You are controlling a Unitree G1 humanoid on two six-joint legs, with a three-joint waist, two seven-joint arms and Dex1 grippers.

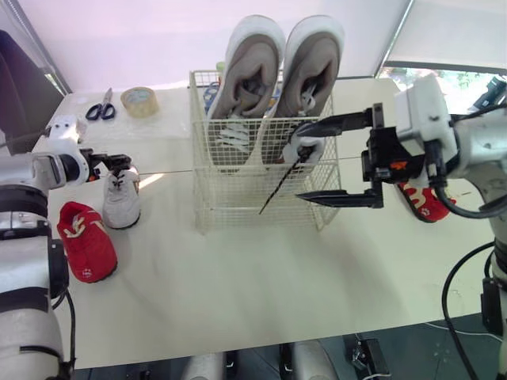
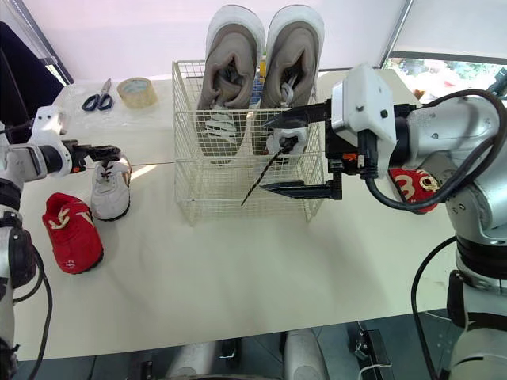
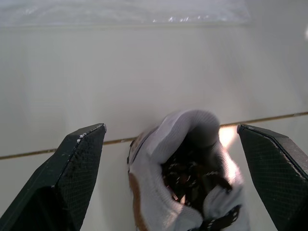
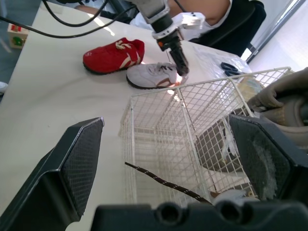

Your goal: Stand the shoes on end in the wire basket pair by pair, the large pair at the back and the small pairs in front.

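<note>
White shoe (image 1: 121, 199) between spread jaws of left gripper (image 1: 119, 164)

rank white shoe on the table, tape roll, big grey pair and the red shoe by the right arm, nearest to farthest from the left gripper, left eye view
1. white shoe, just below the left gripper, on the left.
2. tape roll, back left.
3. big grey pair, upright at the back of the basket.
4. red shoe, far right.
</note>
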